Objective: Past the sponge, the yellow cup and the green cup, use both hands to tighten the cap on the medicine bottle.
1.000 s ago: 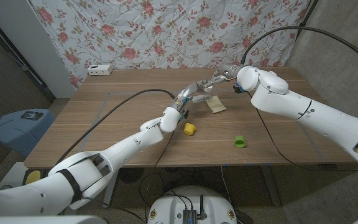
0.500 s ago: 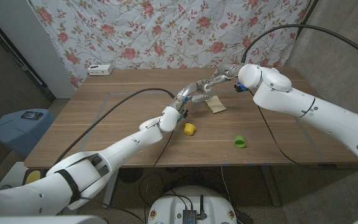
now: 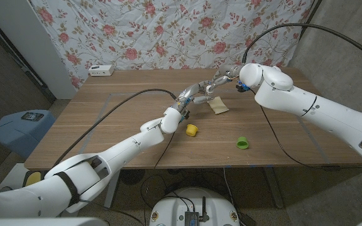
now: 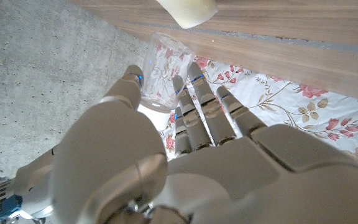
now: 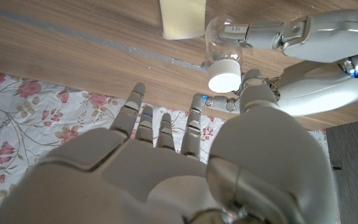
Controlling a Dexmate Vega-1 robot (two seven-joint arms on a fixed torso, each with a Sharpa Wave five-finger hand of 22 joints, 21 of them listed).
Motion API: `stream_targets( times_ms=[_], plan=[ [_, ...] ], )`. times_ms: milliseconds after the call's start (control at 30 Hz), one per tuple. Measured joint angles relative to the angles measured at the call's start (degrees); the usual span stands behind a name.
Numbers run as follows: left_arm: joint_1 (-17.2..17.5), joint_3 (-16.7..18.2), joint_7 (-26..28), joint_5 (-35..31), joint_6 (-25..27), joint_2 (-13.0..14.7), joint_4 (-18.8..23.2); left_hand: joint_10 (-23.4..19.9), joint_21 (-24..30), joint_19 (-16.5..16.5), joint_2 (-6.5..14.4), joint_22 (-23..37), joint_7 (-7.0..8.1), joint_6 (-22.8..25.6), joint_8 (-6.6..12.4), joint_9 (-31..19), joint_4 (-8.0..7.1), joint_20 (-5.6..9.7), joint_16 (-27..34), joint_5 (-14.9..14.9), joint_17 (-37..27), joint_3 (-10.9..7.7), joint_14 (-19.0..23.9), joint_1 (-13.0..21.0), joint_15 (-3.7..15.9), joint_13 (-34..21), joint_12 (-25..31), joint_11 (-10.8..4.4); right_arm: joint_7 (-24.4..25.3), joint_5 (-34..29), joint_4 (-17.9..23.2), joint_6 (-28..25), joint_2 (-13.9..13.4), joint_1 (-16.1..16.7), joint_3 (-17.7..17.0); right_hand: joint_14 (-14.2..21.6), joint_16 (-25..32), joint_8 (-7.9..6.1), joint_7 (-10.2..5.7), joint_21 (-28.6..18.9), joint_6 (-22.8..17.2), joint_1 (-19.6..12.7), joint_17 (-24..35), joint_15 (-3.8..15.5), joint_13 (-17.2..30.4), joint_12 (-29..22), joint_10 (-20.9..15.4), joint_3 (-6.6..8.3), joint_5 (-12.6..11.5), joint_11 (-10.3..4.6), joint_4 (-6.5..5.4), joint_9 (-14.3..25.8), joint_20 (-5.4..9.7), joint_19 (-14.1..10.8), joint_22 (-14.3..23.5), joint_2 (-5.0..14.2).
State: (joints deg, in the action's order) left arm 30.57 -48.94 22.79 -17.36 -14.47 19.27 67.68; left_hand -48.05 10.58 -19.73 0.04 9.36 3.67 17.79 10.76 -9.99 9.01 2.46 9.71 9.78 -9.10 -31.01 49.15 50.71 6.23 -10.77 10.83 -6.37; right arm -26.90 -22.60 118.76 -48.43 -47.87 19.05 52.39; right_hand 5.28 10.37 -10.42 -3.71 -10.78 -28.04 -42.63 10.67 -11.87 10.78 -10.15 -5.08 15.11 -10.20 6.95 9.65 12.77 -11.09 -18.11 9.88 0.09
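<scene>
Two hands meet at the bottle (image 5: 224,38), past the sponge (image 3: 219,107). Left hand (image 3: 197,93) grips the clear body between its fingers (image 5: 263,28), prob. to steady it. Right hand (image 3: 226,74) fingers are spread just off the cap (image 5: 224,81), holding nothing yet.

In the head view the medicine bottle (image 3: 211,88) was too small to make out, mostly hidden between the left robot hand (image 3: 197,93) and right robot hand (image 3: 226,75); the sponge (image 4: 186,12) was cut off by the left wrist picture's edge.
</scene>
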Motion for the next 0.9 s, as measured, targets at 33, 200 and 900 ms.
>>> stream_targets(
  times_ms=[33,200,900],
  plan=[
    [0.0,0.0,0.0,0.0,0.0,0.1,0.1,0.0,0.0,0.0,0.0,0.0,0.00,0.0,0.00,0.0,0.00,0.00,0.0,0.0,0.0,0.00,0.0,0.0,0.00,0.0,0.0,0.00,-0.2,-0.2,0.0,0.0,0.0,0.0,0.0,0.0,0.0,0.00,0.00,0.0,0.0,0.0,0.0,0.00,0.0,0.0,0.2,0.00,0.0,-0.19,0.00,0.0,0.00,0.0,0.0,0.00],
    [0.0,0.0,-0.7,-0.5,1.0,0.1,0.2,0.0,0.0,0.0,0.0,0.0,0.00,0.0,0.00,0.0,0.00,0.00,0.0,0.0,0.0,0.00,0.0,0.0,0.00,0.0,0.2,0.00,-0.9,-1.0,-1.6,0.2,1.0,-1.8,1.9,0.0,0.0,-0.44,-0.43,0.0,-0.4,-0.6,0.0,0.00,0.0,-0.3,0.2,0.16,0.0,-0.19,0.16,0.0,0.00,0.0,0.0,0.16],
    [-0.9,-0.2,-1.1,-0.6,1.3,-0.4,-0.9,0.1,0.0,0.0,0.0,0.0,0.00,0.0,0.00,0.0,0.00,0.00,0.0,-0.1,0.0,0.00,0.0,0.0,0.00,0.0,0.2,-0.09,-1.9,-3.6,-3.8,1.5,2.6,-2.1,2.5,0.6,0.7,-2.91,-1.02,0.0,-6.8,-1.9,0.0,-0.11,0.0,-0.9,-0.9,0.70,0.0,-0.20,-0.24,0.0,0.45,-0.5,0.0,-0.05]
  ],
)
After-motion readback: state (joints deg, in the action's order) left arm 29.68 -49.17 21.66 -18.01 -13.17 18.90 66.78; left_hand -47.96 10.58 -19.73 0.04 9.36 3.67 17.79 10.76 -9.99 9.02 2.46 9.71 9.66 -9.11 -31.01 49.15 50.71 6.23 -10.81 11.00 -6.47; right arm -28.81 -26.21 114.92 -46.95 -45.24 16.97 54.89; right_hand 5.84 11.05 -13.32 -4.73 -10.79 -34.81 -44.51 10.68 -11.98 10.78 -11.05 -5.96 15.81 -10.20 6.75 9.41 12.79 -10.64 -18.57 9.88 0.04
